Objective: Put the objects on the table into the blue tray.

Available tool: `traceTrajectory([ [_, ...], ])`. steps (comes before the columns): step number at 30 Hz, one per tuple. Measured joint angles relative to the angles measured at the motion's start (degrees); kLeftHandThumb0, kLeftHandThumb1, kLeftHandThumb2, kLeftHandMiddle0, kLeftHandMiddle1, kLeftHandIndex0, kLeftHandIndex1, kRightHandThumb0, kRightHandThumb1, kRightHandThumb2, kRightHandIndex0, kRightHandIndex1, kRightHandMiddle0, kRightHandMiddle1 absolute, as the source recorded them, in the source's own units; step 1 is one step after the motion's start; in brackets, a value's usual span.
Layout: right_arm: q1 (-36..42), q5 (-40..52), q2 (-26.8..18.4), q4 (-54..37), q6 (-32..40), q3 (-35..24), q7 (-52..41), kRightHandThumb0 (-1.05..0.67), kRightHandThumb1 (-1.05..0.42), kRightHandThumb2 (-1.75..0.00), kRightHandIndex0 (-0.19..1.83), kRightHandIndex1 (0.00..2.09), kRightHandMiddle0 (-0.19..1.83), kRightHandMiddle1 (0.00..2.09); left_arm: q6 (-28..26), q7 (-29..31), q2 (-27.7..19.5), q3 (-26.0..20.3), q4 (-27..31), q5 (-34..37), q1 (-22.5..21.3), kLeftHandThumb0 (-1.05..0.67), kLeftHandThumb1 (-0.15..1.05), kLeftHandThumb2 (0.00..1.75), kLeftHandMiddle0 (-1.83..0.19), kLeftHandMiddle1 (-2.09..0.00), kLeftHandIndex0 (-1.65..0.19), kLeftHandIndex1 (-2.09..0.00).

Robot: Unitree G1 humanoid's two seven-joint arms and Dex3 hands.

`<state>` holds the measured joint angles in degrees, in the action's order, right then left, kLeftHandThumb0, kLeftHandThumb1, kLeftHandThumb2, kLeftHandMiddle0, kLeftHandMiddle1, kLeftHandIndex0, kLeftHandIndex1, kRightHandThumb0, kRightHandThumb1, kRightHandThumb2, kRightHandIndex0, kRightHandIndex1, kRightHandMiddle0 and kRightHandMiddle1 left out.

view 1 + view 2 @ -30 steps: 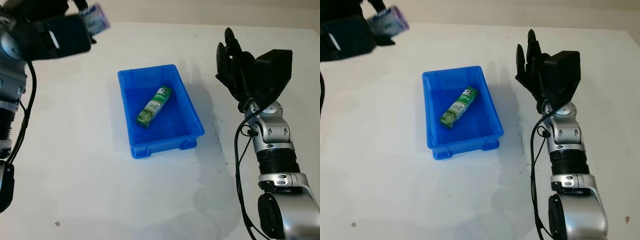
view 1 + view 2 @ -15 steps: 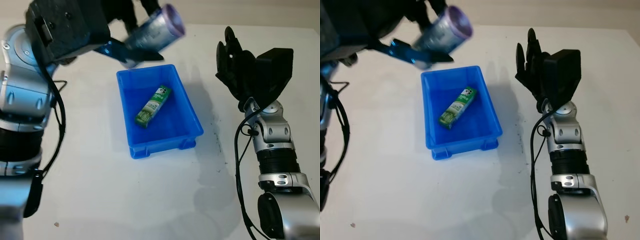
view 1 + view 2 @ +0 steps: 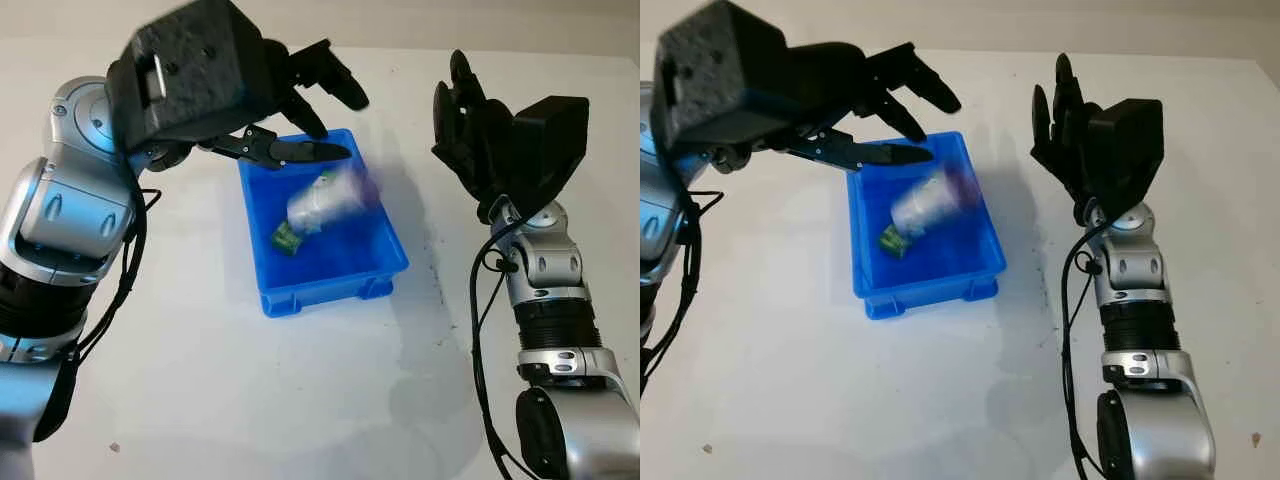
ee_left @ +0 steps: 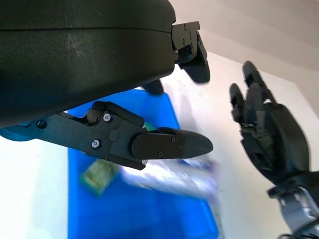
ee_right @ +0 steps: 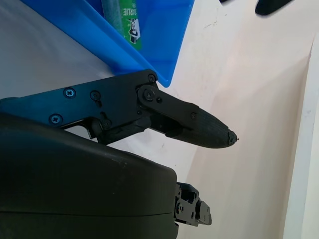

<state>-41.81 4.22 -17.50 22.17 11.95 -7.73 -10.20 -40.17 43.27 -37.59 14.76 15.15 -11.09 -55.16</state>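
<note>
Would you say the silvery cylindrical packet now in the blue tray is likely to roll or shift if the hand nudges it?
Probably. The silvery packet looks rounded, so it may roll until the blue tray wall stops it. It appears to lie partly over the green box, so it could settle unevenly. Its glossy surface suggests it is somewhat slippery. The left hand, open, is above the tray.

silver can | tilted, blurred, over blue tray (green pack inside)

Glossy blue plastic tray; matt white table; shiny silvery can; matt black fingers
</note>
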Motion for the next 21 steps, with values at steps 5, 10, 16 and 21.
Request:
traceTrajectory([
  [5,0.2,0.0,0.0,0.1,-0.1,0.0,-0.1,-0.61,-1.05,-0.75,-0.19,0.0,-0.19,0.0,1.9,-0.5,-0.3,0.7,-1.0,-2.6,0.0,-0.52,1.05,0.33,0.07,-0.36,0.19,-0.58],
  [10,0.2,-0.2,0.0,0.1,-0.1,0.0,0.0,-0.61,-1.05,-0.76,-0.19,0.0,-0.19,0.0,1.9,-0.7,-0.2,0.6,-1.3,-3.4,0.0,-0.51,1.05,0.31,0.0,-0.17,0.19,-0.59],
  [16,0.1,-0.5,0.0,0.5,-0.1,0.0,-0.1,-0.6,-1.05,-0.76,-0.19,0.0,-0.19,0.0,10.0,-10.5,3.6,-4.3,-7.0,-2.5,0.5,-0.6,1.05,0.48,-0.05,-0.23,0.18,-0.67],
  [21,0.1,-0.3,0.0,0.7,-0.5,-0.2,0.0,-0.61,-1.05,-0.76,-0.19,0.0,-0.19,0.0,21.7,-25.3,9.0,-15.4,-22.0,2.7,-0.4,-0.67,1.05,0.53,0.13,-0.2,0.19,-0.36],
])
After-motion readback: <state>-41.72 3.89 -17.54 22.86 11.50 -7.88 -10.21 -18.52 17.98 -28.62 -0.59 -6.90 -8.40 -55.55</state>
